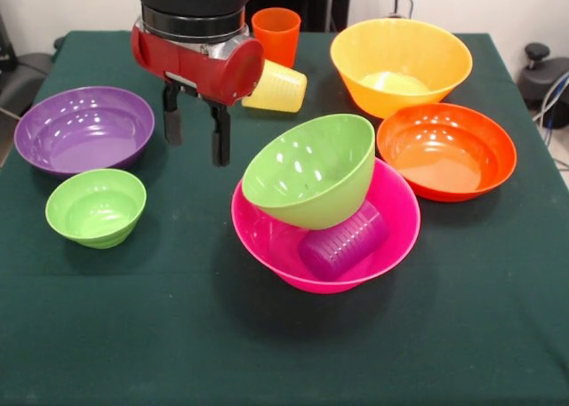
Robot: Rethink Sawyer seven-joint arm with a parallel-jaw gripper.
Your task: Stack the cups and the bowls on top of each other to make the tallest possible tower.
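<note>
The large pink bowl [391,237] sits mid-table with a purple cup [342,242] lying on its side inside it. A medium green bowl [311,171] leans tilted on the cup and the pink rim. My gripper [196,131] hangs open and empty just left of this tower, above the cloth. Behind it a yellow cup [277,88] lies on its side and an orange cup [276,33] stands upright. A purple bowl [83,129] and a small green bowl [95,207] rest at the left. A yellow-orange bowl [400,64] and an orange-red bowl [446,150] stand at the right.
A dark green cloth [267,353] covers the table. Bare cloth lies along the near side and between the purple bowl and the pink bowl. Dark equipment and cables [544,77] stand beyond the right edge.
</note>
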